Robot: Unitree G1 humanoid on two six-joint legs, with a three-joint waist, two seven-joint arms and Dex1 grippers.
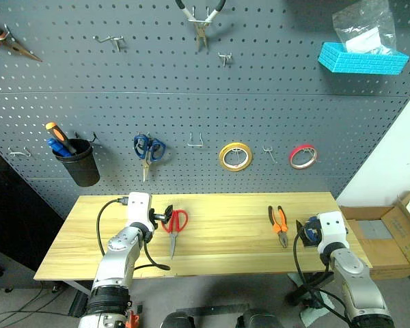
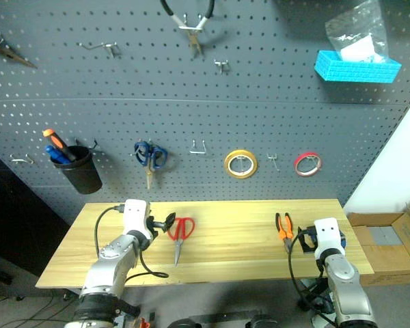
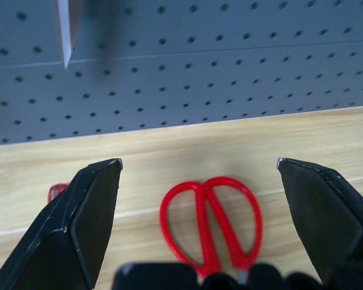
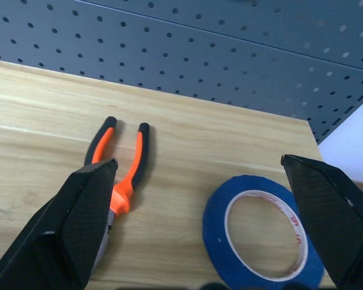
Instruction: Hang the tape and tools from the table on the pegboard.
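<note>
My left gripper (image 3: 199, 166) hangs spread wide and empty over the red-handled scissors (image 3: 213, 219) flat on the table (image 1: 219, 236), my right gripper (image 4: 199, 163) equally splayed above the blue tape (image 4: 261, 235) beside the pliers (image 4: 122, 175), below the pegboard (image 1: 191, 102).

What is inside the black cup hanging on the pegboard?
An orange-handled screwdriver and a blue-handled one stick out of the black cup on the pegboard. Their shafts are hidden by the cup's wall, so anything else inside cannot be seen.
</note>
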